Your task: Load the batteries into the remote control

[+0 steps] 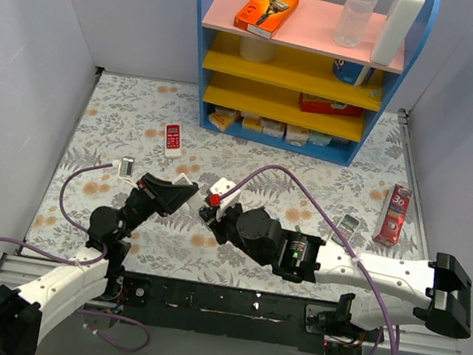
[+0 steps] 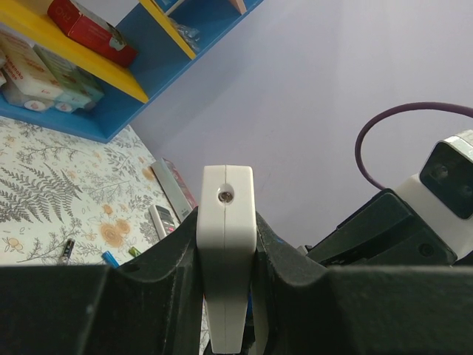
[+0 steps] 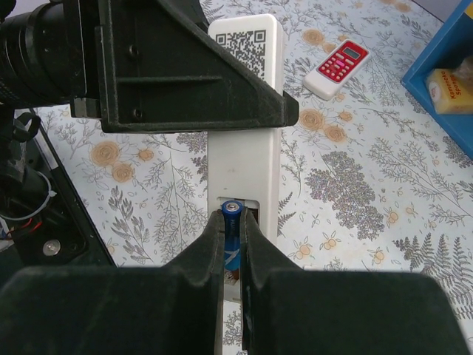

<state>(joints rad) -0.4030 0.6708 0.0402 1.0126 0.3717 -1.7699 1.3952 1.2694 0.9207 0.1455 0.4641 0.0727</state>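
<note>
Trouble from here is most likely lying in alignment: the right gripper (image 3: 233,216) is pinching a small blue cylindrical battery (image 3: 233,208) at the mouth of the open compartment; if the battery is going in skewed, it could catch the rim, slip from the grip, or lever the slim white plastic remote control (image 3: 244,159) round inside the left gripper (image 2: 227,222), which is clamping it across its thickness; whether the poles are facing correctly I cannot tell. The remote is being held above the floral desk (image 3: 355,170), in front of the blue shelf unit (image 1: 201,46), plain back upward; its long axis is running diagonally to the shelf's front, with the QR-code end pointing away from the right gripper.
</note>
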